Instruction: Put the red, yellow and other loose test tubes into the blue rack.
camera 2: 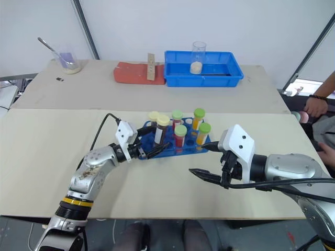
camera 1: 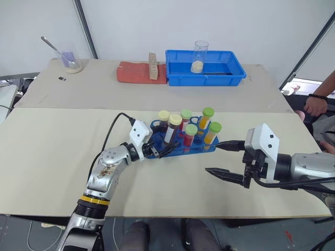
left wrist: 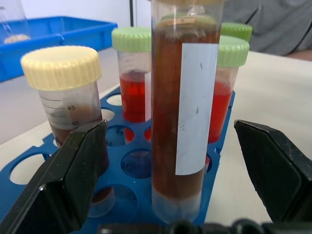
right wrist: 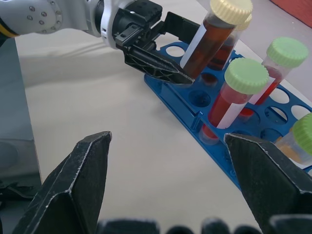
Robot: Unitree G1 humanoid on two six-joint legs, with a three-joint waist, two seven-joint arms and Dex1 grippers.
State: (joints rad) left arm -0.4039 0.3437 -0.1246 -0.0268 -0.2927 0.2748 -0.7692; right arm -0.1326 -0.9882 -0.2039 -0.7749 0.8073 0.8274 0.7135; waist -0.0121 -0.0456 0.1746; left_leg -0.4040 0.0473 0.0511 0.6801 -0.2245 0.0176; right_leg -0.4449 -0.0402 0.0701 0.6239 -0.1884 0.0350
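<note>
The blue rack [camera 1: 180, 140] stands mid-table with bare tabletop [camera 1: 52, 157] on the near side of both grippers, the table's front edge lying just below them. The left gripper [camera 1: 163, 150] is spread wide at the rack's near-left corner, its fingers [left wrist: 73, 170] standing apart on either side of the brown tube with cream cap and white label [left wrist: 183, 117], which sits on top of the rack, not down in a hole, released. The right gripper [camera 1: 224, 159] hangs wide open and empty just right of the rack, nearest the yellow-orange tubes [camera 1: 211, 133], with the red tubes [camera 1: 189, 136] beyond.

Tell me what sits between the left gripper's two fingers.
The labelled dark brown tube stands on top of the blue rack between the left gripper's open fingers, untouched by either, as the left wrist view shows.
</note>
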